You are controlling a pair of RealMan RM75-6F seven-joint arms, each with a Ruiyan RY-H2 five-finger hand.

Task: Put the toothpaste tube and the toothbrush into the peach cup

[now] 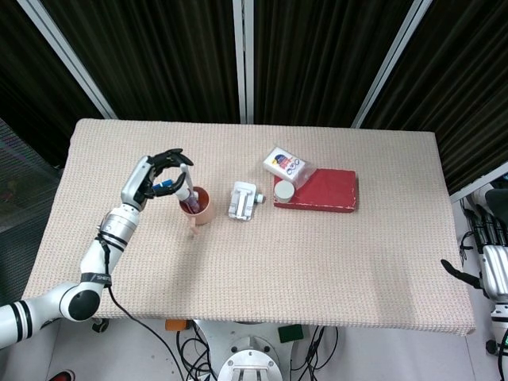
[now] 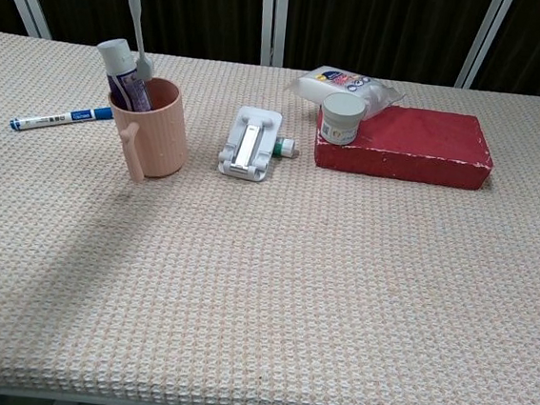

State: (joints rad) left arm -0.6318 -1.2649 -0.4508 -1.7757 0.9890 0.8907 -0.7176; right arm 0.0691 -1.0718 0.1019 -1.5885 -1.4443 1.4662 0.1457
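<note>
The left hand [image 1: 163, 175] is hovering at the left of the head view, just beside the peach cup [image 1: 198, 205], with its fingers clamped on the handle of the toothbrush [image 2: 135, 17]. In the chest view the toothbrush is hanging nearly upright at the upper left of the frame, head downward, its tip sitting just above the cup rim next to the toothpaste tube [image 2: 123, 72]. The tube is already standing inside the cup, leaning toward the upper left, cap up. Whether the brush head is touching the rim or the tube cannot be told from these views; it appears to be just clear of both.

The right hand [image 1: 492, 266] is idling at the lower right edge of the head view, beyond the table [image 1: 317, 270] edge, holding nothing, fingers apparently apart.

Step in hand, as judged: lowering the toothbrush into the cup.

Risks from this position:
- The brush head is likely to catch on the tube cap or the rim, since the tube is occupying part of the opening.
- A sideways push on the light cup could be tipping it over.
- Releasing too high could be letting the long handle topple out, toward the blue pen [image 2: 60, 118] lying to the left
</note>
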